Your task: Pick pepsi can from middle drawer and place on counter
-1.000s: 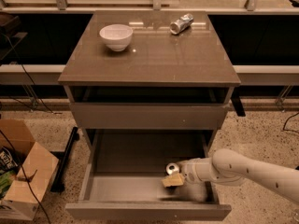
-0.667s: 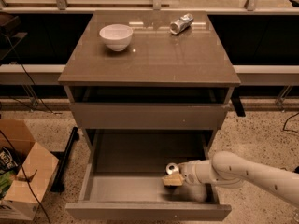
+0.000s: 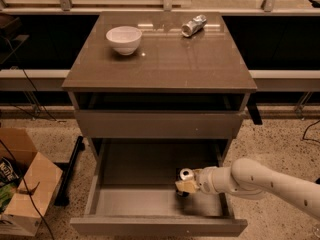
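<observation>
The middle drawer (image 3: 159,227) is pulled wide open below the counter (image 3: 165,61). The pepsi can (image 3: 186,174) stands upright in the drawer's right part; its silver top shows and its dark body is mostly hidden. My gripper (image 3: 184,186) reaches in from the right on a white arm and is shut on the can, just under its top. The can seems slightly above the drawer floor.
A white bowl (image 3: 124,39) sits at the counter's back left and a shiny silver can (image 3: 193,25) lies on its side at the back right. The upper drawer front (image 3: 157,124) is closed. A cardboard box (image 3: 22,184) stands on the floor at left.
The gripper and the pepsi can have risen slightly together inside the drawer. Nothing on the counter has moved.
</observation>
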You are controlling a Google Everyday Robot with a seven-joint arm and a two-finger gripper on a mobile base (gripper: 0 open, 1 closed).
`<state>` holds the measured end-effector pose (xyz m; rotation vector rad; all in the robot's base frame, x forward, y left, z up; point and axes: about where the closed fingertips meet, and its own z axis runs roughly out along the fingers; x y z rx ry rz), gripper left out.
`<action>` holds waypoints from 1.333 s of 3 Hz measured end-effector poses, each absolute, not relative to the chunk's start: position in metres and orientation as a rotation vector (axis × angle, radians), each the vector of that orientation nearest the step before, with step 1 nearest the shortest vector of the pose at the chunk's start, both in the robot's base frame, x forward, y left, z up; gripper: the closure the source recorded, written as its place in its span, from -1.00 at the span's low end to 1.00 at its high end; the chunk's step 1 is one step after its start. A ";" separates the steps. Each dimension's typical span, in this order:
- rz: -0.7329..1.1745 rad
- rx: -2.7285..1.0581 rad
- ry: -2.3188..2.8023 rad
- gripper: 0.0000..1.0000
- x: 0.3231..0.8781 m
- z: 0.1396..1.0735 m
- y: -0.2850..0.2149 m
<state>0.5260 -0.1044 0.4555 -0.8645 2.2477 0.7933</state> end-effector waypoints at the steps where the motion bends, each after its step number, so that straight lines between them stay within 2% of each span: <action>1: 0.802 -0.916 2.148 1.00 0.529 0.516 -0.108; 3: 0.846 -1.063 1.935 1.00 0.497 0.660 -0.125; 4: 0.798 -1.136 1.839 1.00 0.485 0.743 -0.138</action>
